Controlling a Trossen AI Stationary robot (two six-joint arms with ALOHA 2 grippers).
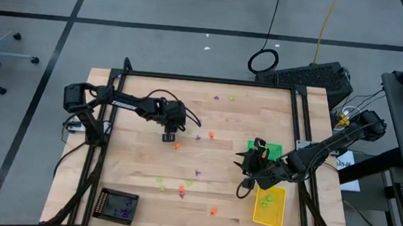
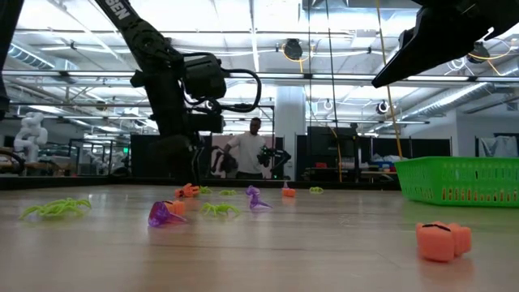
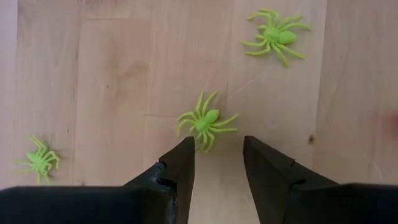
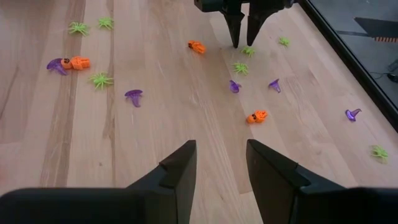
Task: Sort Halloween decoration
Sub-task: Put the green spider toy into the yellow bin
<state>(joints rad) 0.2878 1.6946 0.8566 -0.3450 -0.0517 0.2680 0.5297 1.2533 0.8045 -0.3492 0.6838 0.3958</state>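
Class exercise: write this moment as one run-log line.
left gripper: open, above green spider, holding nothing | right gripper: open, empty, near green tray | trinkets scattered on table

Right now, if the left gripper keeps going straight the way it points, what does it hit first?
Most likely the middle green spider: it lies on the table just ahead of the open left gripper, roughly in line with the gap between its fingers. How far above the wood it is, is unclear.

The only lettering that shows is a few white capitals, seemingly "EN", the tail of a cut-off word, on the dark arm (image 2: 122, 10) at the upper left of the low view; white marks on the left arm's link (image 1: 123, 102) seen from above cannot be read.
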